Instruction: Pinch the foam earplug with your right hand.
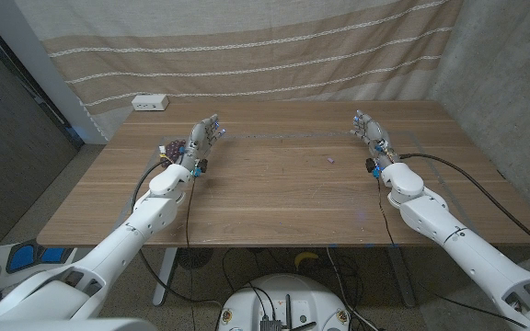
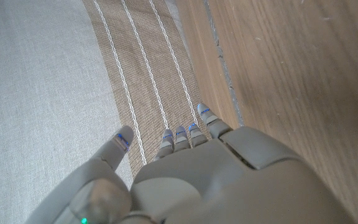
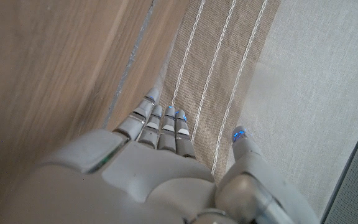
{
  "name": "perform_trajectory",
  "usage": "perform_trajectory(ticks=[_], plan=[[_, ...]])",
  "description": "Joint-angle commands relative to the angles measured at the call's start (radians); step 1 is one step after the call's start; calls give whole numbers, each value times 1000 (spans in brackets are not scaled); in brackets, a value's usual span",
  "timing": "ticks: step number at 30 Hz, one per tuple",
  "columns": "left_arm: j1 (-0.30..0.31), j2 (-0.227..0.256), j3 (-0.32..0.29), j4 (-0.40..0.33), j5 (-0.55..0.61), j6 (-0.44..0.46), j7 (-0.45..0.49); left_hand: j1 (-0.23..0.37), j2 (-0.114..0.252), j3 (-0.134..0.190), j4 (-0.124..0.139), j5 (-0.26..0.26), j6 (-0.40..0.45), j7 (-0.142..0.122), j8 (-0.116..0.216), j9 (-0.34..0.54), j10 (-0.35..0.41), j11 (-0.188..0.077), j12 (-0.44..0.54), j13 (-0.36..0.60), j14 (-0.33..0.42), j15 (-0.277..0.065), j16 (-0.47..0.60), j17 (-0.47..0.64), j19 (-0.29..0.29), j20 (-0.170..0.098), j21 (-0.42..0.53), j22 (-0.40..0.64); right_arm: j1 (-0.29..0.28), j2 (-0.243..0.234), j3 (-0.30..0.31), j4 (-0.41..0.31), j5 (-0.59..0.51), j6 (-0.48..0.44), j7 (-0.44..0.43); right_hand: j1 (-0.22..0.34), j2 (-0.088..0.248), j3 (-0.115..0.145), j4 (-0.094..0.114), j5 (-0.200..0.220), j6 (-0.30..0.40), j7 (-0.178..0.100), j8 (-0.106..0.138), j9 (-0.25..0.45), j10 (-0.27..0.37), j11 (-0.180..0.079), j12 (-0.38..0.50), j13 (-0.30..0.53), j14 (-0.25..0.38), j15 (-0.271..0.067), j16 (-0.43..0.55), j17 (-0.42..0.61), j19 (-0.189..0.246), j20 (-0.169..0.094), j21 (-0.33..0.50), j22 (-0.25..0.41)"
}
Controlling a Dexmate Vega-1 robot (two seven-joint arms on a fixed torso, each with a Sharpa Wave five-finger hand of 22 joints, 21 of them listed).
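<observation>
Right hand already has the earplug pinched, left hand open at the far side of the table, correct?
Not quite. In the head view the earplug lies alone on the table, apart from the right hand, which holds nothing. The left hand is open at the far side.

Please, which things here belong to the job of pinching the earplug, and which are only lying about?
For the job:
foam earplug, a small pinkish speck on the table
right hand, open

Not for the job:
left hand, open
white box on the table's far left corner
striped curtain
</observation>
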Motion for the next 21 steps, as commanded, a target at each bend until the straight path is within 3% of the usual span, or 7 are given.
perform_trajectory(ticks=[1, 11, 21], plan=[[-7, -5, 6, 0, 5, 10, 2, 8, 99, 5, -2, 6, 2, 2, 7, 4, -5, -1, 5, 5, -8, 2, 5, 0, 4, 5, 4, 5, -19, -47, -8, -93, -156, -91, -134, 15, 10, 5, -12, 5, 18, -4, 6, 4, 15, -8, 9, -1, 12, -1, 11, -2, 12, 0, -1, 2], [-5, -5, 9, -9, 13, 4, 6, 10, 98, 4, -4, 6, 3, 1, 7, 4, -3, -1, 5, 5, -6, 3, 5, 0, 4, 6, 4, 5, -49, -87, 1, -186, -239, -168, -192, 26, 10, 8, -24, 8, 31, -17, 8, 4, 25, -22, 10, -6, 20, -7, 14, -9, 17, -1, -6, 2], [-2, -4, 12, -19, 17, 6, 10, 11, 98, 4, -6, 5, 5, 0, 8, 4, -1, 0, 6, 5, -6, 3, 4, -1, 4, 7, 4, 4, -83, -127, 17, -265, -295, -227, -214, 32, 10, 9, -30, 9, 35, -18, 7, 5, 30, -19, 10, -10, 22, -8, 15, -14, 19, -1, -10, 2]])
